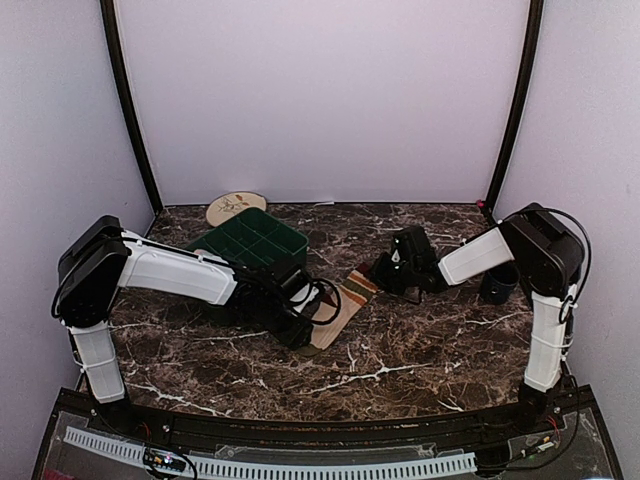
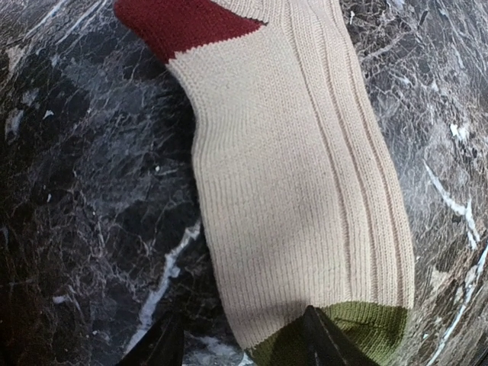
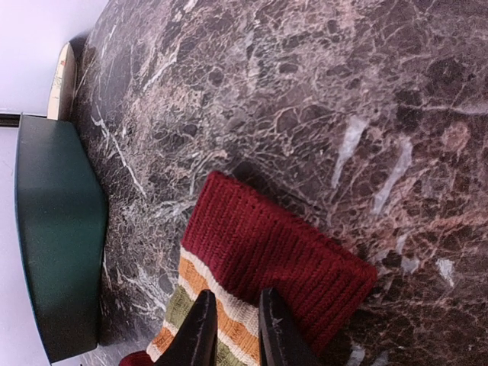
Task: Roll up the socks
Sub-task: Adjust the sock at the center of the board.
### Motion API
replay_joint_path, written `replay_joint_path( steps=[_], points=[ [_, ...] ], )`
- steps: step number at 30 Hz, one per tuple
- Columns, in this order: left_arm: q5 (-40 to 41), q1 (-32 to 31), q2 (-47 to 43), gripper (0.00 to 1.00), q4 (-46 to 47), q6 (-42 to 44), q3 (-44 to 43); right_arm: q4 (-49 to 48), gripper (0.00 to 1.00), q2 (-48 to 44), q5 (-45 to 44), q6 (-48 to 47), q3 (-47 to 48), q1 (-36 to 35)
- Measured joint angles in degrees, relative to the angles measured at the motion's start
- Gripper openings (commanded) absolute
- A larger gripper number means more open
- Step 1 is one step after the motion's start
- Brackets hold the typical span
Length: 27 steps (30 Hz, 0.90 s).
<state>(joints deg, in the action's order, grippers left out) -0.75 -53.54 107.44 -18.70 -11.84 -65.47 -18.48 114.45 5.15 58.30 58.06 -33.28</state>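
One tan sock (image 1: 345, 300) lies flat on the marble table, striped cuff toward the right arm. The left wrist view shows its ribbed tan body (image 2: 297, 175), red heel at the top and green toe at the bottom. My left gripper (image 2: 242, 343) is open at the toe, one finger over the green tip and the other over bare marble; from above it (image 1: 303, 325) sits at the sock's near end. My right gripper (image 3: 232, 328) is on the striped cuff (image 3: 259, 252) with its jaws nearly together and cuff fabric between them; from above it (image 1: 385, 275) is at the sock's far end.
A dark green compartment bin (image 1: 255, 240) stands just behind the left arm and shows at the left edge of the right wrist view (image 3: 57, 229). A round beige plate (image 1: 235, 207) leans at the back wall. A dark cup (image 1: 497, 283) stands by the right arm.
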Motion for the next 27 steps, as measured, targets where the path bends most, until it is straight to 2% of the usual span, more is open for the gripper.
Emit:
replay_joint_path(
  steps=[9,20,24,26,27],
  points=[
    [-0.02,0.0,-0.66,0.56,-1.42,-1.07,0.26,1.66,0.22,-0.31,-0.04,-0.24,0.46,-0.33],
    [1.22,0.02,-2.97,0.57,-5.05,-2.47,0.26,14.4,0.33,-1.05,-5.14,-14.95,8.04,-3.23],
    [1.75,0.02,-4.5,0.57,-5.35,-3.41,0.26,17.73,0.46,-3.06,-6.95,-19.08,9.18,-3.93],
    [2.71,0.02,-6.36,0.58,-5.4,-3.82,0.26,19.54,0.58,-4.37,-8.37,-21.7,9.86,-4.57],
    [2.84,0.02,-6.6,0.58,-5.4,-3.85,0.26,20.46,0.7,-5.09,-9.01,-22.93,10.32,-4.98]
  ],
)
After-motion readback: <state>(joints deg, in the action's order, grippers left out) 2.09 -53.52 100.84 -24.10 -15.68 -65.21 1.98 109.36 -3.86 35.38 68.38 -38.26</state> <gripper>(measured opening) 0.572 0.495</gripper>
